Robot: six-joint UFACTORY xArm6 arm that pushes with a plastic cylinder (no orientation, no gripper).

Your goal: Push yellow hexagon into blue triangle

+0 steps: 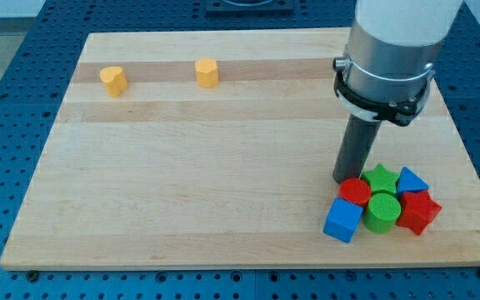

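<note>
Camera view only. Desk (223, 167) is a pale wooden board on a blue perforated base.

Yellow blocks: two, both near the 11 o'clock part of the board. The one at about 3 o'clock of the pair's span, the hexagon (207, 72), shows flat facets; the other yellow block (113, 80) further toward 9 o'clock looks more heart-like, though shape is hard to confirm. They sit well apart from each other.

Cluster at 4 o'clock of the board, all touching or nearly so: blue triangle (411, 180) at its 2 o'clock edge, green star (381, 177) beside it, red cylinder (356, 192), green cylinder (382, 212), red star (417, 211), blue cube (343, 220).

My tip (347, 178) stands just at 10 o'clock of the red cylinder, touching or almost touching it; contact cannot be settled. No fingers exist on this rod, so nothing is gripped or held.

Judgement: the hexagon is far from the triangle, across the board, so the push is not begun. The tip sits on the wrong side; it would need to get round to 10 o'clock of the hexagon to drive it toward 4 o'clock. Risk: the cluster shields the triangle, so the hexagon may strike the green star first.
</note>
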